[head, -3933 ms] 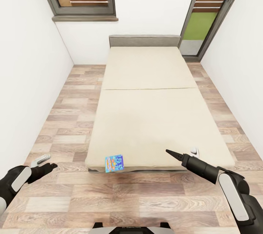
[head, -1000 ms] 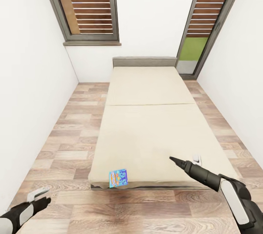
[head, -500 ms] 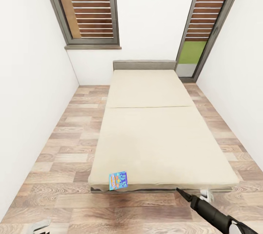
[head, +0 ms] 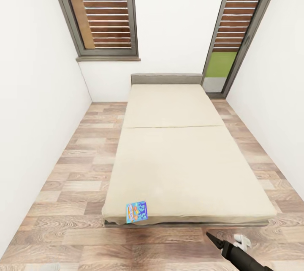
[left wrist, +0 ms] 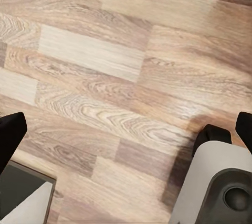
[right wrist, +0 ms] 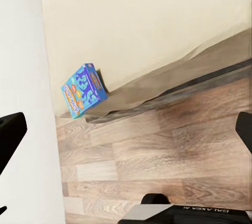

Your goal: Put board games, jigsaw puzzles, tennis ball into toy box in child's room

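From the head view, a blue board game box (head: pixel 137 211) sits at the near edge of the bed (head: pixel 181 165), hanging over a bit. The right gripper (head: pixel 211 238) is low over the floor; I cannot tell if it is apart.

In the left wrist view, the left gripper (left wrist: pixel 126 129) is wide apart over the wood floor (left wrist: pixel 105 61).

In the right wrist view, the right fingers are wide apart. The box looks light, stiff and smooth, so pinch its thin sides.

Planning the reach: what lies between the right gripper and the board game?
In the head view, bare floor and the bed's foot edge separate the right gripper from the board game.
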You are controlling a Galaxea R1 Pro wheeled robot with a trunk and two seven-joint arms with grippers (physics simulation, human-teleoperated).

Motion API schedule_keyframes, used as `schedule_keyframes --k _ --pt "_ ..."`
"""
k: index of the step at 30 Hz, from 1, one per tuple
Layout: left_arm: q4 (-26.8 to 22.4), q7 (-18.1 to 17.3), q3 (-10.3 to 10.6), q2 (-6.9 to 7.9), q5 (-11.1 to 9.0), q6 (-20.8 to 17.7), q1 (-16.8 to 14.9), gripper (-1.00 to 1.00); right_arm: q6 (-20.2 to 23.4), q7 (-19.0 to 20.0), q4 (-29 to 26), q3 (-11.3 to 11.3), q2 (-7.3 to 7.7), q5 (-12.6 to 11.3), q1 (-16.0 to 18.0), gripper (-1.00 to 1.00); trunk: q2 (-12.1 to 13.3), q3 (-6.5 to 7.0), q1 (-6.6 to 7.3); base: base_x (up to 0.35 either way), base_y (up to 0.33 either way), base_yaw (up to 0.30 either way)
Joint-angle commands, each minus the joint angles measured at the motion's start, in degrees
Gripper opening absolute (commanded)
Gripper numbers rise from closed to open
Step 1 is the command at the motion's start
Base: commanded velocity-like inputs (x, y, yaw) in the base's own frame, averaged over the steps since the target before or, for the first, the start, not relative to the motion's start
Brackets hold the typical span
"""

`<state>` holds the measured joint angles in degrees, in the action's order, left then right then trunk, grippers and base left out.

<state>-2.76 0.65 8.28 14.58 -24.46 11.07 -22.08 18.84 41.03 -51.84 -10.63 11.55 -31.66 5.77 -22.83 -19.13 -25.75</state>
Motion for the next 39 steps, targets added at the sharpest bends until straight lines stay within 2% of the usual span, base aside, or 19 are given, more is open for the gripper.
schedule_keyframes --k 1,9,39 --pt "0.03 0.08 0.50 0.03 -0.42 0.19 0.01 1.00 0.10 0.11 0.42 -0.03 0.01 -0.48 0.03 1.00 -0.09 0.01 -0.03 0.000 0.000 0.000" --pt "0.04 0.14 0.58 -0.06 -0.34 0.26 0.18 1.00 -1.56 0.10 2.39 -0.13 -0.02 -0.42 0.03 1.00 -0.09 0.76 -0.03 0.000 0.000 0.000" --pt "0.04 0.23 0.64 -0.32 -0.33 0.28 0.28 1.00 -1.71 0.10 2.62 -0.55 0.05 -0.66 0.03 1.00 -0.09 3.60 -0.03 0.000 0.000 0.000"
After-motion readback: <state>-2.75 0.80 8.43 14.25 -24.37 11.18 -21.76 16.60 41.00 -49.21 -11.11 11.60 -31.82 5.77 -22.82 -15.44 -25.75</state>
